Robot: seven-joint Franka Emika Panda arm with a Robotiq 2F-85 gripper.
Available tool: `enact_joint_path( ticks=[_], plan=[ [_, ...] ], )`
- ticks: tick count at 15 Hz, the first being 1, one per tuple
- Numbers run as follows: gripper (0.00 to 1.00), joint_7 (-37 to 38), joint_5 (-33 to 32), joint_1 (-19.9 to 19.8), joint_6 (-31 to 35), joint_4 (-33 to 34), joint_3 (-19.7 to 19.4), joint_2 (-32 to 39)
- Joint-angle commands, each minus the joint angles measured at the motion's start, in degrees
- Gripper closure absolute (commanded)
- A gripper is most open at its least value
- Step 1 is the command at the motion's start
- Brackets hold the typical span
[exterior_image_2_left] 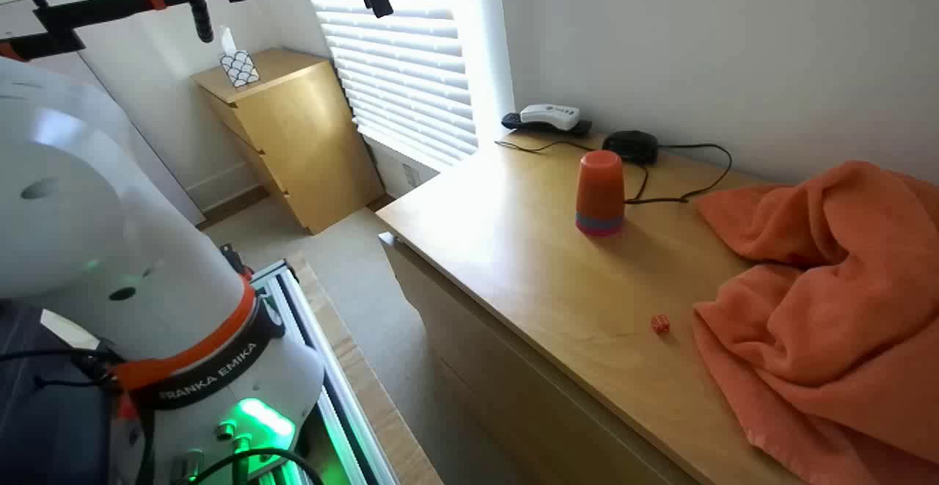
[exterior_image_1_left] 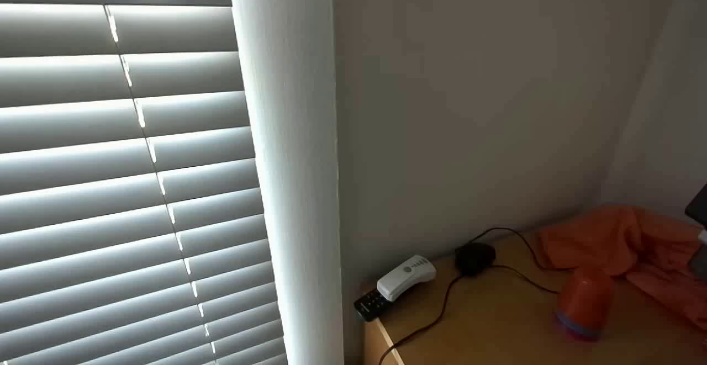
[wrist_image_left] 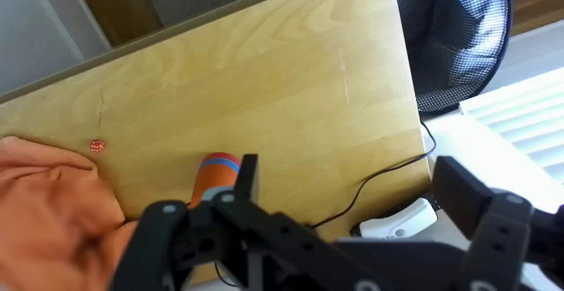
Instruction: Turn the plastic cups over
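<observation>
Because coloured bands at the base suggest nested plastic cups (exterior_image_2_left: 600,191), lifting the outermost could leave the inner ones behind, and their taper could let a grip slip. They stand mouth down on the counter (exterior_image_2_left: 506,250), between its front and back edges. The end effector (wrist_image_left: 352,178) is spread wide, holding nothing. Toward the back edge, a black cable (exterior_image_2_left: 656,199) runs close behind them and might snag; crumpled orange cloth (exterior_image_2_left: 821,316) lies along that edge, and remotes (exterior_image_2_left: 550,116) occupy its corner beside the blinds (exterior_image_2_left: 403,59).
</observation>
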Motion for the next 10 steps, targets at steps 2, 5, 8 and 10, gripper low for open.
enact_joint_path(
  ticks=[2, 5, 8, 10],
  plan=[
    [0.0, 0.07, -0.12, 0.12, -0.14, 0.13, -0.13, 0.06],
    [0.0, 0.07, -0.12, 0.12, -0.14, 0.13, -0.13, 0.06],
    [0.0, 0.07, -0.12, 0.12, -0.14, 0.13, -0.13, 0.06],
    [0.0, 0.47, 0.48, -1.31, -0.39, 1.4, -1.73, 2.18]
  ],
)
